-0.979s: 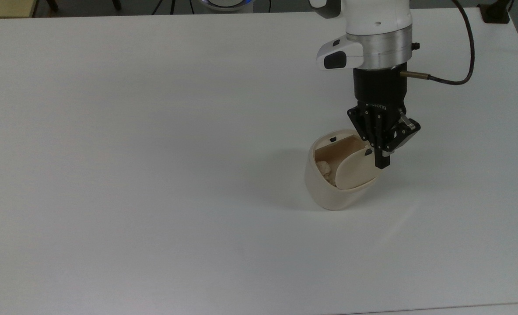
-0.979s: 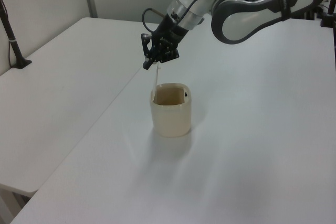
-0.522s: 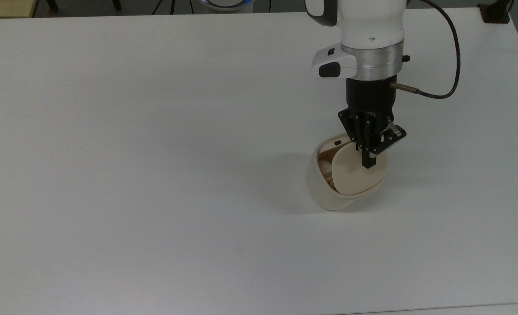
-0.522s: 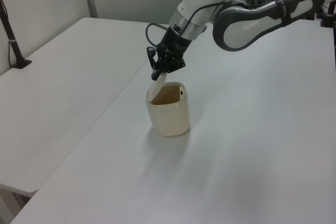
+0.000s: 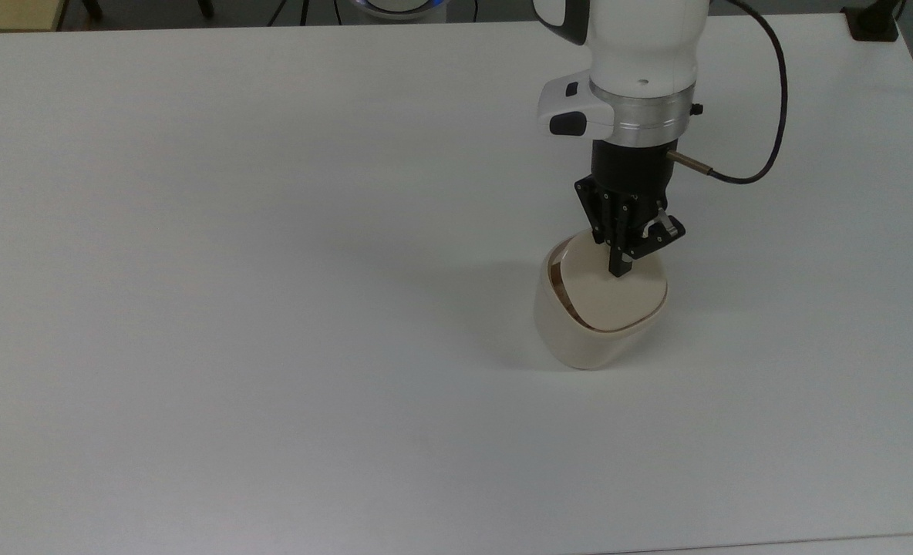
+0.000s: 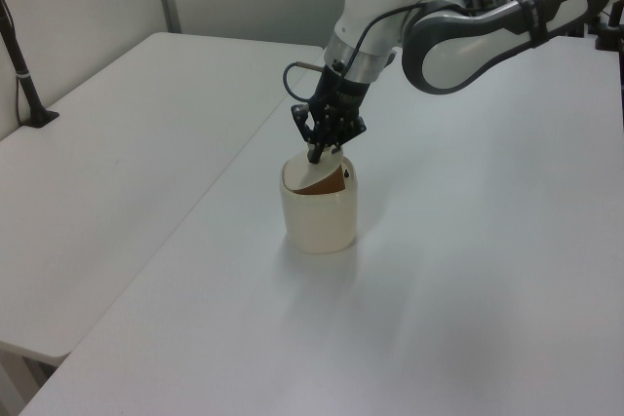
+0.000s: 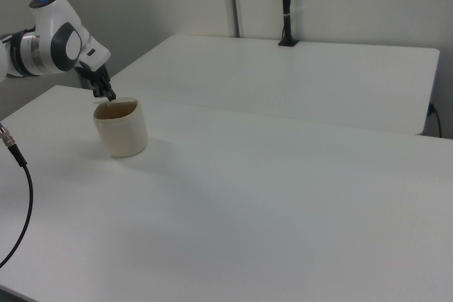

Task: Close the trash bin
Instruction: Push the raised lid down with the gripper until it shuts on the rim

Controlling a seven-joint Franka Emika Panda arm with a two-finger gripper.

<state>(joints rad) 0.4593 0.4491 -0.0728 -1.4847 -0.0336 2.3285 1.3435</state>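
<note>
Now clenched jaws press lid (image 5: 612, 293), hiding trash bin (image 5: 580, 339) far rim.

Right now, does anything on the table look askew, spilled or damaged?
Nothing spilled or broken. The bin's lid sits slanted, not flush, a dark gap open along the top view's left edge, with the gripper pressing on it.

Robotics lab — bare white tables (image 5: 271, 231), partition walls (image 7: 340, 5).
</note>
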